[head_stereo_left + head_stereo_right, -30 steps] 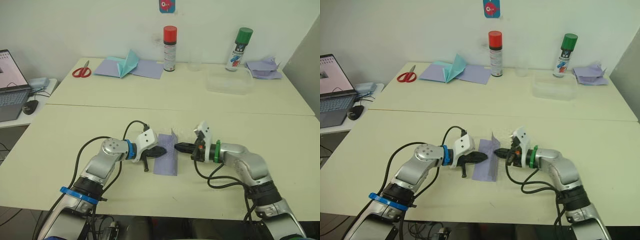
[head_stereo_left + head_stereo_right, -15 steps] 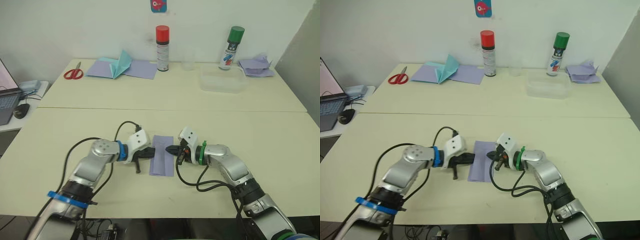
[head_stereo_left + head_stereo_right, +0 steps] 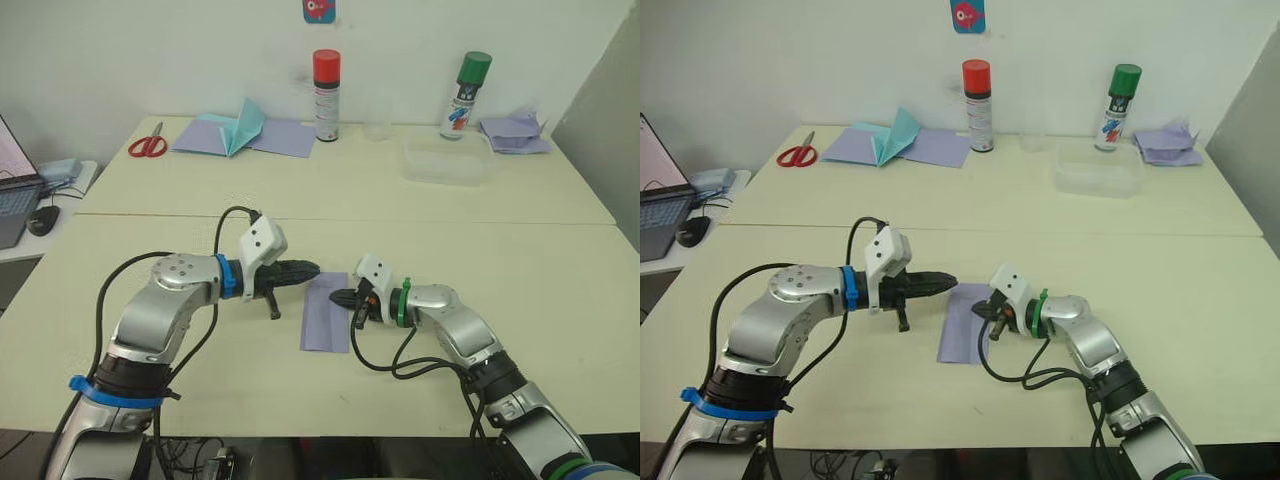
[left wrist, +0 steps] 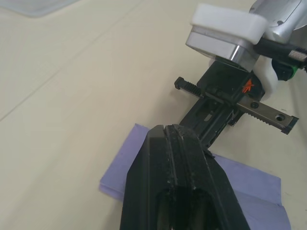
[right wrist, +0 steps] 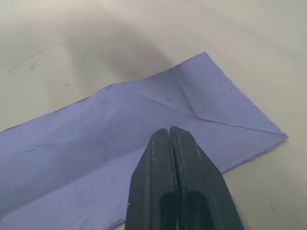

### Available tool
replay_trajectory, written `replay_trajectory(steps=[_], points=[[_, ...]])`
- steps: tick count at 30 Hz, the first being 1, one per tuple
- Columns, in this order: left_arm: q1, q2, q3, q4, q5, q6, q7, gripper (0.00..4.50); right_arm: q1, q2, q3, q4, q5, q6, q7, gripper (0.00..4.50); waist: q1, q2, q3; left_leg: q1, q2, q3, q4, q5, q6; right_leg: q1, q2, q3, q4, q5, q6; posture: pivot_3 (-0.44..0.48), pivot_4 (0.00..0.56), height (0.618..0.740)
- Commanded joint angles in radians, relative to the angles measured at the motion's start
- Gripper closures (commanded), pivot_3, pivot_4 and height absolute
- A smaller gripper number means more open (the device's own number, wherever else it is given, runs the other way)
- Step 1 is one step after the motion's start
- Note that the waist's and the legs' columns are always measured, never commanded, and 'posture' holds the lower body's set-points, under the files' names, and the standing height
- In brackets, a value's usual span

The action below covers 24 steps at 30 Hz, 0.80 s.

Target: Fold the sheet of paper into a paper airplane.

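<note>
Paper lies flat on the front tabletop, near the middle and a little back from the front edge. It is folded into a narrow strip, long axis running front to back, with diagonal creases visible at one end in the right wrist view.

Left hand is raised above the far end of the strip, fingers pressed together and holding nothing. Right hand is low at the strip's right edge, fingers likewise together and empty, tip at or just over the paper; contact cannot be confirmed.

Risks, as judged:
- The strip is loose. A sideways push from the right hand would slide it toward the left edge instead of creasing it, since the left hand is not pinning it.
- Layers may spring open if pressure comes off before the crease sets.
- The two hands are near each other over the strip; a careless reach could bring the fingers into collision.

Room: bare tabletop surrounds the strip on all sides. Scissors, teal plane, two cans and a clear tray sit well apart along the rear tabletop's far edge.
</note>
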Motion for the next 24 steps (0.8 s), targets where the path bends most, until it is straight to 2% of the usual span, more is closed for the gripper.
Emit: replay_trajectory(steps=[1,4,9,14,18,24], points=[[0.027,0.003,-0.087,0.015,0.072,-0.043,0.009,4.50,0.006,-0.004,0.004,0.024,-0.022,0.011,-0.005,4.45,0.000,0.000,0.000,0.000,0.000,0.000,0.000,0.000,0.000,0.000,0.000,0.000,0.000,0.000,0.000,0.000,0.150,0.740],[0.051,0.014,-0.134,0.040,0.112,-0.060,0.007,4.50,0.009,-0.007,-0.009,0.014,-0.017,0.015,-0.013,4.45,0.000,0.000,0.000,0.000,0.000,0.000,0.000,0.000,0.000,0.000,0.000,0.001,0.000,0.000,0.000,0.000,0.150,0.740],[0.056,0.015,-0.183,0.118,0.181,-0.131,0.014,4.50,0.028,0.020,-0.077,-0.023,0.051,-0.091,0.008,4.45,0.004,0.000,0.000,0.000,0.000,0.000,0.000,0.000,0.000,0.000,0.000,0.000,0.000,0.000,0.000,0.000,0.150,0.740],[0.029,-0.009,-0.197,0.198,0.210,-0.189,0.018,4.50,0.007,-0.005,-0.044,0.047,-0.024,-0.140,0.012,4.45,0.010,0.000,0.000,0.000,0.000,0.000,0.000,0.000,0.000,0.000,0.000,0.000,-0.001,0.000,0.000,0.000,0.150,0.740],[0.016,-0.026,-0.204,0.236,0.219,-0.211,0.012,4.50,0.026,-0.066,0.010,0.044,-0.049,-0.118,0.102,4.45,0.017,0.000,0.000,0.000,-0.001,0.001,0.000,0.000,0.000,0.000,0.000,0.000,-0.001,0.000,0.000,0.000,0.150,0.740],[0.017,-0.028,-0.208,0.257,0.224,-0.225,0.006,4.50,0.104,-0.168,0.056,-0.108,0.017,0.021,0.264,4.45,0.021,0.000,-0.002,0.000,0.000,0.000,0.000,0.000,0.000,0.001,0.000,0.000,-0.001,0.000,0.000,0.000,0.150,0.740]])
